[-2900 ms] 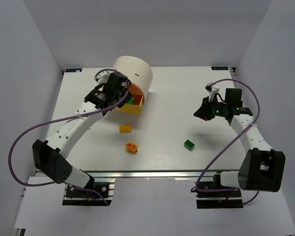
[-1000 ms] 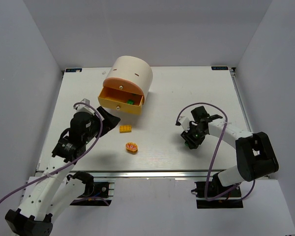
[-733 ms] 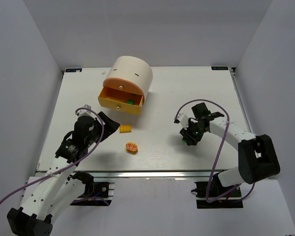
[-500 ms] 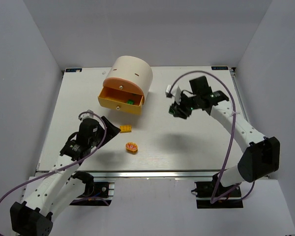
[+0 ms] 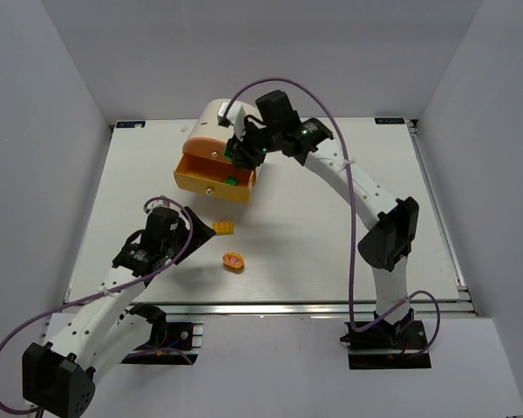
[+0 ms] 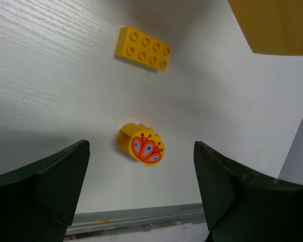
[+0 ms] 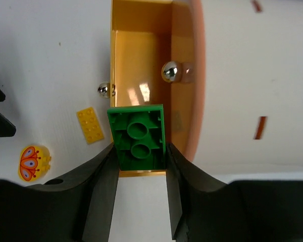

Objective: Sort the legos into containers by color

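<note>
- A green lego (image 7: pixel 137 132) sits clamped between the fingers of the right gripper (image 7: pixel 139 147), above the pulled-out yellow drawer (image 5: pixel 211 185) of the cream cabinet (image 5: pixel 238 120) at the far side.
- Another green brick (image 5: pixel 232 181) lies inside that drawer.
- The yellow-orange lego (image 6: pixel 143 48) lies on the table (image 5: pixel 331 218) near the drawer, with an orange disc (image 6: pixel 143 146) farther away.
- The left gripper (image 5: pixel 196 227) hangs just left of them, spread apart and holding nothing.

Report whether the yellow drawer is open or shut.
Open. The yellow drawer is pulled out of the cream cabinet, its inside in plain view, with a green lego lying in it.
</note>
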Action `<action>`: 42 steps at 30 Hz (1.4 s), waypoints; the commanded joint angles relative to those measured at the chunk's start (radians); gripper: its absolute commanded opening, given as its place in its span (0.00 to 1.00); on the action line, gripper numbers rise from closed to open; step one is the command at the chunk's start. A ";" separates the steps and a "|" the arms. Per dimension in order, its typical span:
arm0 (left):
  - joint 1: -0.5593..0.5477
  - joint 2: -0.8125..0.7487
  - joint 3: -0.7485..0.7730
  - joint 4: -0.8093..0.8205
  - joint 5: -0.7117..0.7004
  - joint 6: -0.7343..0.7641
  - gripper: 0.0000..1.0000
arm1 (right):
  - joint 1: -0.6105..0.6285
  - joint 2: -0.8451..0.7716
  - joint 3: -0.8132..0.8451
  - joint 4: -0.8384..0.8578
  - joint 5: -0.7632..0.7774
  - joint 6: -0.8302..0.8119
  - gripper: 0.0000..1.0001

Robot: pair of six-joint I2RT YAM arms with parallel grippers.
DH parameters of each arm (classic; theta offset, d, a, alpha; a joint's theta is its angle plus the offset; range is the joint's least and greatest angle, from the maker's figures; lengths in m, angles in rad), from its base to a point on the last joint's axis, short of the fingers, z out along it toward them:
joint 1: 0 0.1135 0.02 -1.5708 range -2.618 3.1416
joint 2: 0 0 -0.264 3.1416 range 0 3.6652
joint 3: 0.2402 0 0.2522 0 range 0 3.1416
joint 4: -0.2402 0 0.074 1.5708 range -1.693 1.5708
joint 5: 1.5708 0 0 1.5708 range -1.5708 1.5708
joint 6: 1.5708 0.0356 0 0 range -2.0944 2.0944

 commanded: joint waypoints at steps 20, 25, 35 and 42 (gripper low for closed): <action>0.003 -0.026 -0.006 0.018 0.015 -0.013 0.94 | 0.099 0.029 -0.097 0.092 0.291 0.077 0.54; 0.003 -0.037 -0.004 0.012 0.012 -0.015 0.94 | 0.097 0.018 -0.096 0.086 0.279 0.077 0.58; 0.003 -0.054 -0.004 -0.006 0.004 -0.022 0.94 | 0.097 -0.141 -0.305 0.024 -0.327 -0.381 0.00; 0.003 -0.074 0.002 -0.026 -0.010 -0.030 0.94 | 0.146 -0.016 -0.281 0.102 -0.017 -0.271 0.00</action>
